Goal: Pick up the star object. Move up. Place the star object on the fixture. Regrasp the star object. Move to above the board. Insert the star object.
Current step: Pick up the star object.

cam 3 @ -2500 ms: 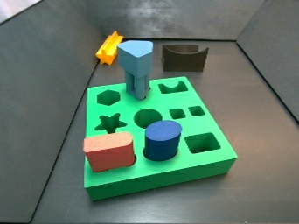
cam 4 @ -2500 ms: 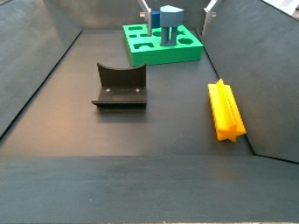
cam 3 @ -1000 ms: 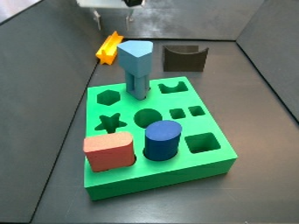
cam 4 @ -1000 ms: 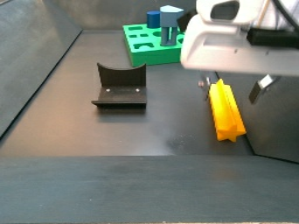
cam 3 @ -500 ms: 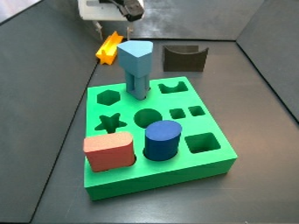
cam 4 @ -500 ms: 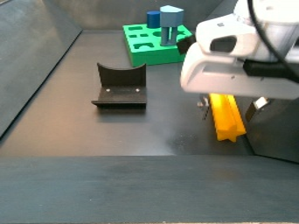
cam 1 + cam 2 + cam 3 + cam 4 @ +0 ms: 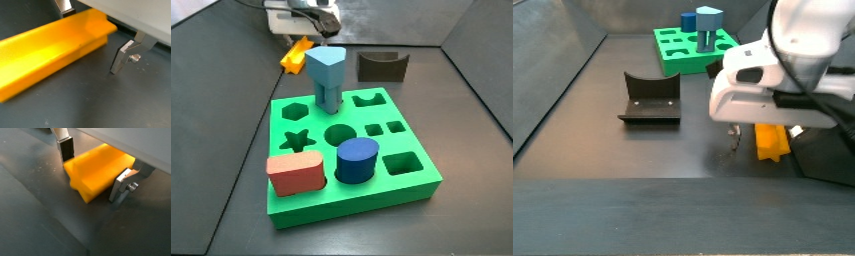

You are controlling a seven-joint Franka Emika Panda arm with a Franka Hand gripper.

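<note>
The star object (image 7: 100, 165) is an orange-yellow prism lying flat on the dark floor, also seen at star object (image 7: 47, 52), star object (image 7: 294, 56) and star object (image 7: 771, 143). My gripper (image 7: 93, 169) is low over it and open. One silver finger (image 7: 65, 149) stands on one side of the prism and the other finger (image 7: 123, 186) on the opposite side. The gripper (image 7: 95, 31) straddles the piece's end. In the side views the gripper (image 7: 302, 30) (image 7: 759, 136) hides part of the star. The fixture (image 7: 382, 66) (image 7: 649, 97) and the green board (image 7: 345, 206) (image 7: 700, 65) stand apart from it.
On the board stand a tall light-blue peg (image 7: 326, 76) (image 7: 710, 24), a dark blue cylinder (image 7: 357, 160) (image 7: 688, 21) and a red block (image 7: 294, 173). Grey sloping walls (image 7: 553, 80) close in the floor, and the star lies close to one wall.
My gripper has come into view and dropped down over the star object, its fingers now on either side of it. The star has shifted slightly; the fixture and board have not moved.
</note>
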